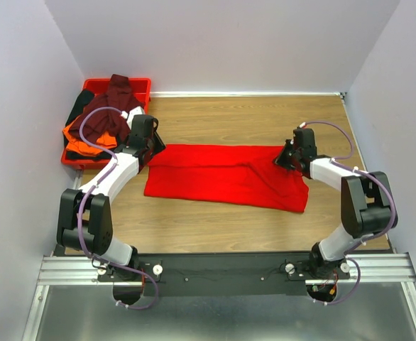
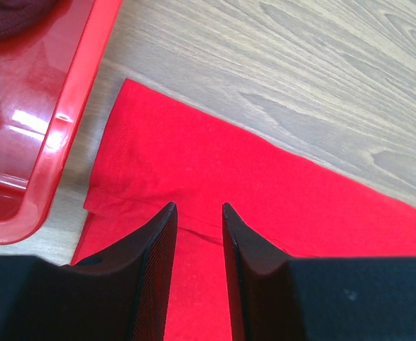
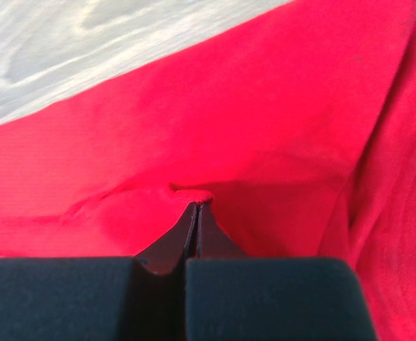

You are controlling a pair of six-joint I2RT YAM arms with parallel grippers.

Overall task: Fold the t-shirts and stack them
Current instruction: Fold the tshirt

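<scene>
Red t-shirt (image 1: 222,176) lies spread on the wooden table (image 1: 265,124). Right claw (image 3: 196,206) is clenched on its cloth; left claw (image 2: 197,211) hangs released over its other end.

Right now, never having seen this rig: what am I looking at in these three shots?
Two robot arms are bolted at the near edge of a table. The wide picture comes from a camera above and behind them; the other two come from a camera on each wrist. A bright red t-shirt lies spread on it. The right end effector is shut, pinching its cloth. The left end effector is open over the shirt's other end. The red tray holds a maroon shirt, an orange shirt and a black shirt.
</scene>
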